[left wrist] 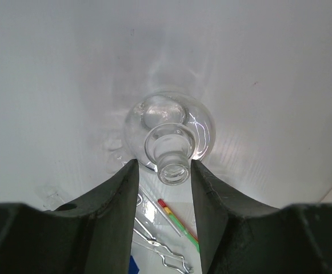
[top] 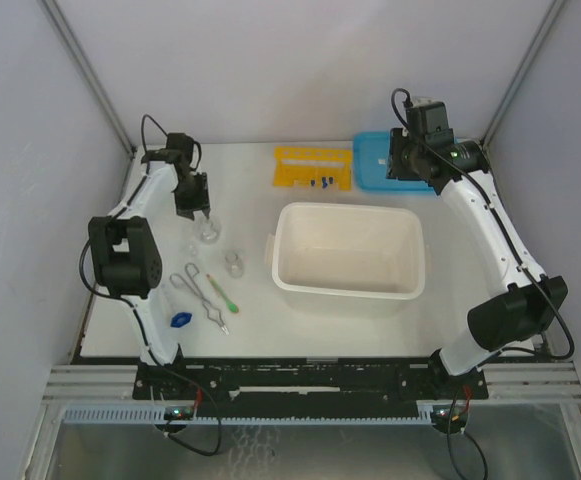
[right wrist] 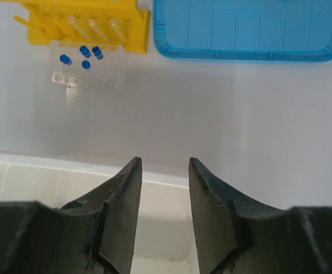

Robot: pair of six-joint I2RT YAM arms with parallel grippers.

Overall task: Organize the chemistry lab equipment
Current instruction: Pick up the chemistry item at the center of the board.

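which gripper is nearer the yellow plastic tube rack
Right. The right gripper hovers over the white tub's far rim, the yellow plastic tube rack just ahead to its left. The left gripper is across the table, around a round glass flask.

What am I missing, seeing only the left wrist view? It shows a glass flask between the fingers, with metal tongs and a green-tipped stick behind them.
Observer: A big white tub sits mid-table, to the right of your flask.
Operator: Where is the other arm?
Observer: Far right, near a blue lid. The right fingers are apart and hold nothing.
Operator: Any tubes?
Observer: Yes, blue-capped tubes sit beside a yellow rack at the table's far side.
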